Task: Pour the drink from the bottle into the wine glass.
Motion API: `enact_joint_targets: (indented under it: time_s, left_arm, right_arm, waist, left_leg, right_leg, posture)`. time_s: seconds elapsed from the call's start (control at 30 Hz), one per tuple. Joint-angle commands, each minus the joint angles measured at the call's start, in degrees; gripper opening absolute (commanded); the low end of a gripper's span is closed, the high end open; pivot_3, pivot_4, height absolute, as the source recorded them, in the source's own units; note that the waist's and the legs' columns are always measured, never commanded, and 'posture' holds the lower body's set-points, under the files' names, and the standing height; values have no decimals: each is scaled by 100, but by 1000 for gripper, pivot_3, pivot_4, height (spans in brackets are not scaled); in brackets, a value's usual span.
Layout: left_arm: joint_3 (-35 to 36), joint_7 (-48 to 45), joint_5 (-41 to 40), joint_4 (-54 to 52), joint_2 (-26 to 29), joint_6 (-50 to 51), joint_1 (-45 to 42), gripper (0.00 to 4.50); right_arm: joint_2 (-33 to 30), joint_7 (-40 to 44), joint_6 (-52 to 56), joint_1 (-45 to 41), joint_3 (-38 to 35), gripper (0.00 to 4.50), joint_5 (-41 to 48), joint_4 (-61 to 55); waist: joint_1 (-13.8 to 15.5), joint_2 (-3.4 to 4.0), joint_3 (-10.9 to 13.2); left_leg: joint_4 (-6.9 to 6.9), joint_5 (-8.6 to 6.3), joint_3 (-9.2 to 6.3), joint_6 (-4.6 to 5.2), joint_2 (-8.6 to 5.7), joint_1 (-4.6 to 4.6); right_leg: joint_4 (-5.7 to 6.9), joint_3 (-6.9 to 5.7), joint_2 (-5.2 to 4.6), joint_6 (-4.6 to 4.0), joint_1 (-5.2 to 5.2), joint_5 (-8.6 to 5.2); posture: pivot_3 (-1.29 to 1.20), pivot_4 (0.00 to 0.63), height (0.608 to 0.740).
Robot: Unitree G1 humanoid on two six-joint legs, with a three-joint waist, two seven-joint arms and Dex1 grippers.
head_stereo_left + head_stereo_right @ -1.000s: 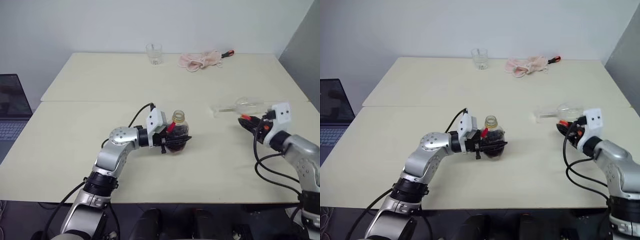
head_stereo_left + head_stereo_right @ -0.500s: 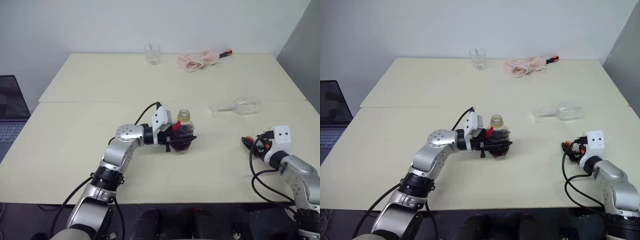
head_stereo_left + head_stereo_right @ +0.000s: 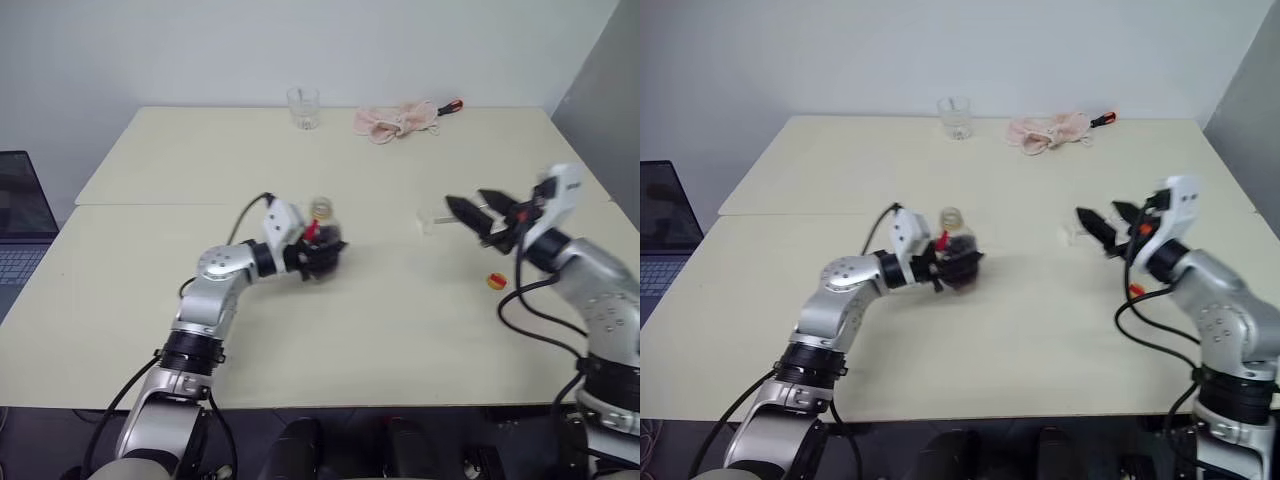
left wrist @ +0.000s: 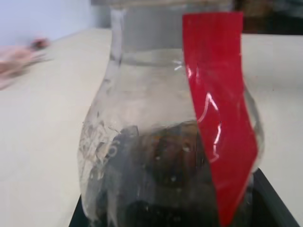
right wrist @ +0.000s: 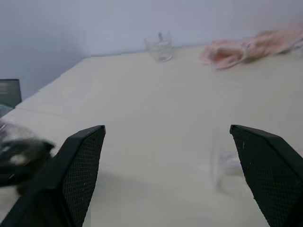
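The cap (image 3: 496, 281) now lies dropped at right; right gripper (image 3: 473, 213) gapes empty, left gripper (image 3: 318, 255) squeezes the bottle (image 3: 322, 236), carrying it left.

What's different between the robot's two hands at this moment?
The left gripper has its fingers shut around the bottle, while the right gripper has its fingers spread wide and holds nothing. The left gripper sits near the middle of the table and points to the right; the right gripper is over the right side and points left. Both have two black fingers and are held roughly level.
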Motion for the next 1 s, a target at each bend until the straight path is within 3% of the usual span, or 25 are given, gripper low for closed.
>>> enact_joint_targets:
  time_s: [0.03,0.13,0.3,0.57,0.6,0.83,1.0]
  left_arm:
    - [563,641,58,683,76,-519,-297,1635]
    - [962,1473,203,1676,152,-886,-591,1635]
    - [1143,2370,508,2775,265,-1450,-876,1635]
    - [1249,2628,368,3431,138,-1637,-1009,1634]
    - [1279,2667,343,3414,127,-1657,-994,2349]
    - [1373,2669,268,3024,129,-1490,-692,4463]
    - [1412,2672,188,2305,139,-1182,-234,4463]
  right_arm:
    - [496,-539,218,-138,-28,4500,322,-150]
    - [1070,-694,545,-102,469,4500,635,-467]
    - [1488,-868,592,-78,1031,4500,545,-566]
    - [1398,-783,590,-140,1247,4500,528,-556]
    - [1362,-778,587,-142,1238,4500,528,-547]
    - [1235,-792,593,-148,1182,4500,565,-502]
    - [1219,-840,574,-180,1038,4500,573,-361]
  waist:
    - [16,-1,0]
    - [22,-3,-1]
    - [-3,-12,-7]
    - [-16,-20,-29]
    - [-21,-21,-30]
    - [-25,-22,-31]
    - [-28,-22,-31]
  left_leg:
    - [1,0,0,0,-2,-1]
    - [4,1,-4,-1,-4,-2]
    - [3,0,-3,-2,-4,-1]
    - [-4,-2,-2,2,-3,18]
    - [-4,-2,-2,2,-3,18]
    - [-4,-1,-2,1,-3,15]
    - [-6,-2,-2,1,-3,16]
  right_leg:
    - [0,0,-2,0,0,0]
    - [4,-2,-3,2,-1,1]
    - [7,2,-2,2,-6,1]
    - [13,8,4,2,-3,1]
    - [13,9,4,2,-3,1]
    - [12,11,5,2,-6,1]
    - [12,14,5,2,-7,1]
  posture:
    - [0,150,740]
    - [0,150,740]
    - [0,150,740]
    - [0,150,740]
    - [0,150,740]
    - [0,150,740]
    - [0,150,740]
